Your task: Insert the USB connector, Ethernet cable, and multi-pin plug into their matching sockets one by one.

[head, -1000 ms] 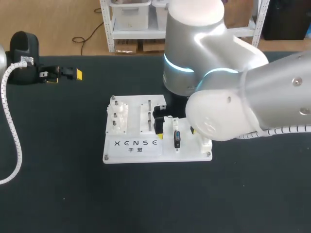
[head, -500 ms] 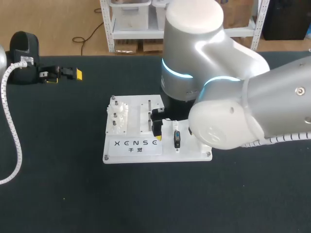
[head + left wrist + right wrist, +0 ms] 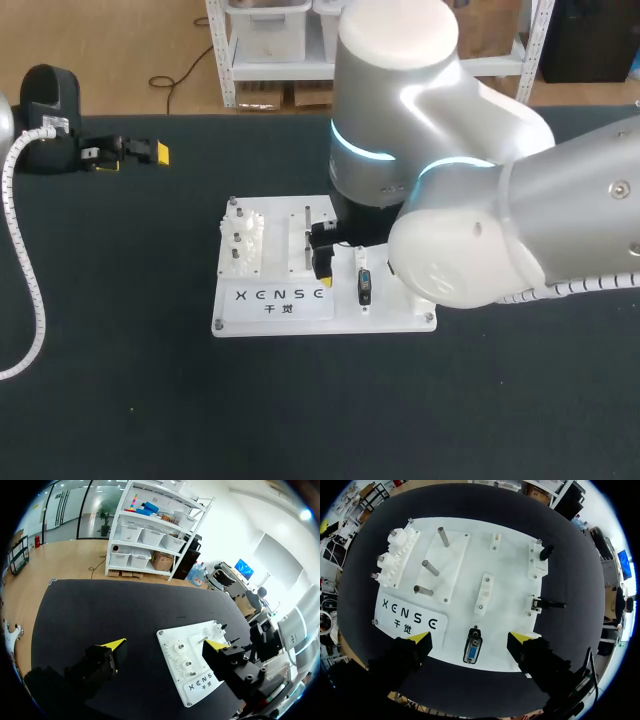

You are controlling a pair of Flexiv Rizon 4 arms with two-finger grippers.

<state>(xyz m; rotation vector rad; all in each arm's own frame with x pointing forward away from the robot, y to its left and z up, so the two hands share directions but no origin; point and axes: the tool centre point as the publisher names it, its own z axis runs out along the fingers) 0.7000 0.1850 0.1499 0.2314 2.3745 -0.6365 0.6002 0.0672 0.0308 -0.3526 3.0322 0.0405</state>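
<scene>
A white board (image 3: pixel 275 300) lies mid-table. The multi-pin plug (image 3: pixel 364 286), blue-faced in a metal shell, sits on it near the front edge. In the right wrist view this plug (image 3: pixel 471 651) lies below and between the wide-apart yellow tips of my right gripper (image 3: pixel 470 638), which is open and touches nothing. Two small black connectors (image 3: pixel 545 553) (image 3: pixel 551 604) sit in white holders at the board's right edge. My right gripper (image 3: pixel 324 262) hovers over the board's middle. My left gripper (image 3: pixel 135 152) rests far to the back left, open and empty, as its own view (image 3: pixel 166 644) shows.
White gears (image 3: pixel 395 555) and three metal pegs (image 3: pixel 431 568) stand on the board's left half. A white holder (image 3: pixel 483 594) sits at the board's centre. My bulky right arm (image 3: pixel 480 200) overhangs the board's right side. A corrugated white cable (image 3: pixel 25 270) curves along the table's left edge.
My right arm has shifted slightly to the left over the board, its gripper still open. The left arm has not moved.
</scene>
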